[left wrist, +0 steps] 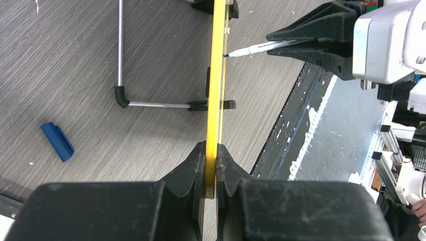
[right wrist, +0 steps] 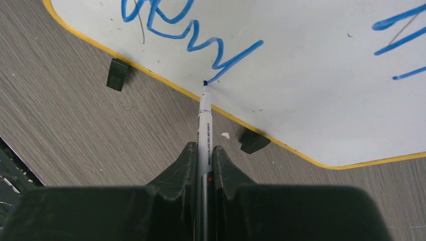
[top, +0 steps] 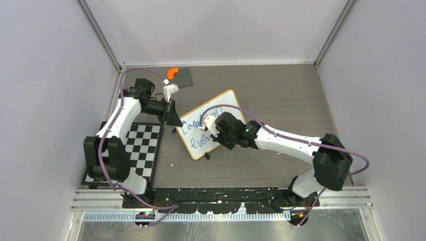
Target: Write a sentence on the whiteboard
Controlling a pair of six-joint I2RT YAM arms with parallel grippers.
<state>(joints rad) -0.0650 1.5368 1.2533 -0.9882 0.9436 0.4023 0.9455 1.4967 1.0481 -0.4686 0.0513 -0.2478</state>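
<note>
The small rectangular whiteboard (top: 228,103), yellow-rimmed, sat at the centre of the top view. The left gripper (left wrist: 211,150) pinched its edge, likely to steady it against writing pressure. The right gripper (right wrist: 203,150) clamped a slim white marker (right wrist: 205,115), its tip at the end of the blue handwritten sentence (right wrist: 221,55), which looked unfinished.

Your arms (top: 120,118) show white shells, black joint housings and looping purple cables (top: 140,69); left gripper (left wrist: 211,148) and right gripper (right wrist: 203,148) carry matte black wedge fingers (right wrist: 183,168).

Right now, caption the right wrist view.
Right fingers hold a marker, tip touching the whiteboard at a blue stroke's end.
</note>
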